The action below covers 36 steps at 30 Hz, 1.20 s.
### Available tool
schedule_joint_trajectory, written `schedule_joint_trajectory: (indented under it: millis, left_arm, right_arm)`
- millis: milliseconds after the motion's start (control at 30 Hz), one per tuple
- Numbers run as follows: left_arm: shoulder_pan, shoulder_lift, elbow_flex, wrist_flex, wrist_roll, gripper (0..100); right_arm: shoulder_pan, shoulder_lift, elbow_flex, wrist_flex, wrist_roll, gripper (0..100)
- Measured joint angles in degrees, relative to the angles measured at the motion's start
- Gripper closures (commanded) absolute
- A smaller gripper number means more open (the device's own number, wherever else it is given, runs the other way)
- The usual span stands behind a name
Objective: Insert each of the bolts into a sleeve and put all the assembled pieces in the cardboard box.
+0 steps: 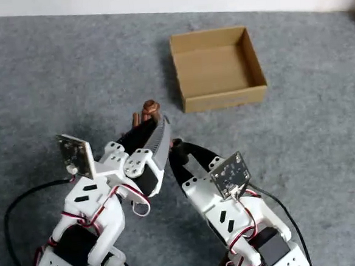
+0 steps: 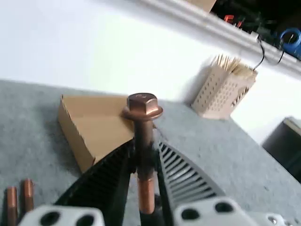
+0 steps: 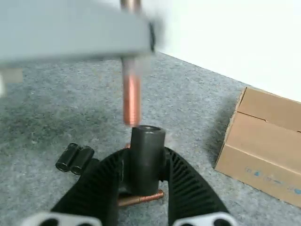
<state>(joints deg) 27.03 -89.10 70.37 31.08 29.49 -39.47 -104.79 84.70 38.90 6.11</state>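
My left gripper (image 2: 143, 147) is shut on a copper bolt (image 2: 142, 110), held upright with its hex head above the fingers. My right gripper (image 3: 146, 165) is shut on a black sleeve (image 3: 147, 153), which stands upright with its bore open at the top. The bolt's threaded end (image 3: 131, 101) hangs just above the sleeve's mouth, a little off to one side and not touching it. In the high view the two grippers (image 1: 159, 133) (image 1: 178, 154) meet mid-table, with the bolt head (image 1: 150, 109) showing. The open cardboard box (image 1: 217, 66) sits farther back, with nothing inside.
Three spare black sleeves (image 3: 75, 158) lie side by side on the grey carpet. One loose bolt (image 3: 141, 198) lies under the right gripper, and two more bolts (image 2: 19, 202) lie beside the left gripper. A perforated holder of sticks (image 2: 223, 87) stands by the far wall.
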Motion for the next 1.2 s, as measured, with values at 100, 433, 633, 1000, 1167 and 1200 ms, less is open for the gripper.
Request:
schedule_joint_trajectory:
  millis: [100,433,633,1000,1167,1200]
  left_arm:
    - [2.4,-0.3,1.0,-0.1,-0.3,99]
    - [4.6,-0.4,1.1,-0.1,-0.1,99]
    - [4.8,-0.4,3.3,-1.0,0.0,99]
    - [3.6,-0.4,5.1,-6.9,0.1,99]
    - [2.6,-0.4,5.1,-7.2,0.1,99]
    - [2.5,-0.4,5.1,-7.3,0.1,99]
  right_arm:
    - [0.0,0.0,0.1,0.0,0.1,99.5]
    - [0.0,0.0,1.2,0.5,0.2,99.5]
    - [0.0,0.0,1.2,0.5,0.4,99.5]
    - [0.0,0.0,1.2,0.5,2.5,99.5]
    - [0.0,0.0,1.2,0.5,2.5,99.5]
    - [0.0,0.0,1.2,0.5,2.5,99.5]
